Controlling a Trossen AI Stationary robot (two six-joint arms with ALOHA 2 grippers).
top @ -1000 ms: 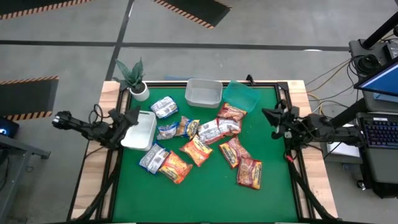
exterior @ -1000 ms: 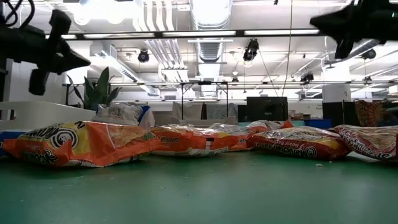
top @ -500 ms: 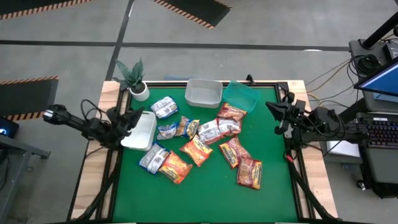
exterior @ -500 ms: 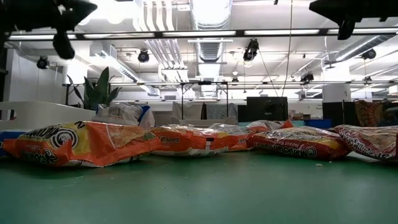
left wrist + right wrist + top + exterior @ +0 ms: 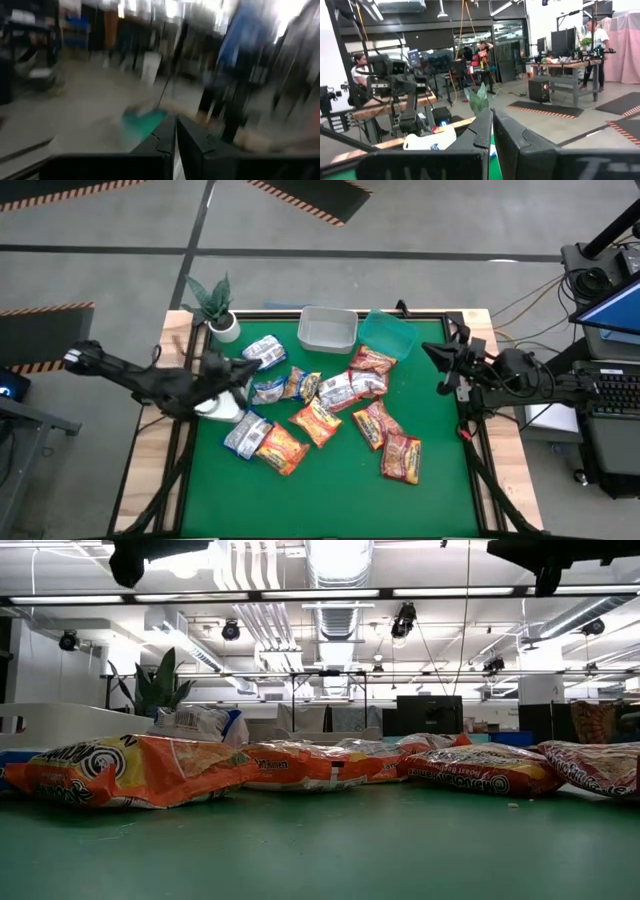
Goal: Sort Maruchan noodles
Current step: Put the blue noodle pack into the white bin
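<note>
The Maruchan noodles lie in a loose heap on the green mat point(image 5: 330, 490): blue-and-white packets point(image 5: 265, 353), orange ones point(image 5: 318, 421) and dark red ones point(image 5: 401, 458). They rest flat, some overlapping. In the low view an orange packet point(image 5: 130, 772) and a red one point(image 5: 485, 768) lie nearest. My left gripper point(image 5: 252, 369) is shut and empty, high over the mat's left part beside the blue-and-white packets; its shut fingers point(image 5: 175, 137) point level. My right gripper point(image 5: 428, 351) is shut and empty, raised at the mat's right edge point(image 5: 491, 131).
A white tub point(image 5: 215, 408) sits at the mat's left edge, partly under my left arm. A clear tub point(image 5: 327, 328) and a teal tub point(image 5: 388, 332) stand at the far edge. A potted plant point(image 5: 212, 302) is at the far left corner. The mat's nearest quarter is bare.
My left gripper has risen and swung from the table's left edge out over the mat toward the packets, rolling as it went. My right gripper has risen a little at the right edge. Both stayed shut. The packets have not moved.
</note>
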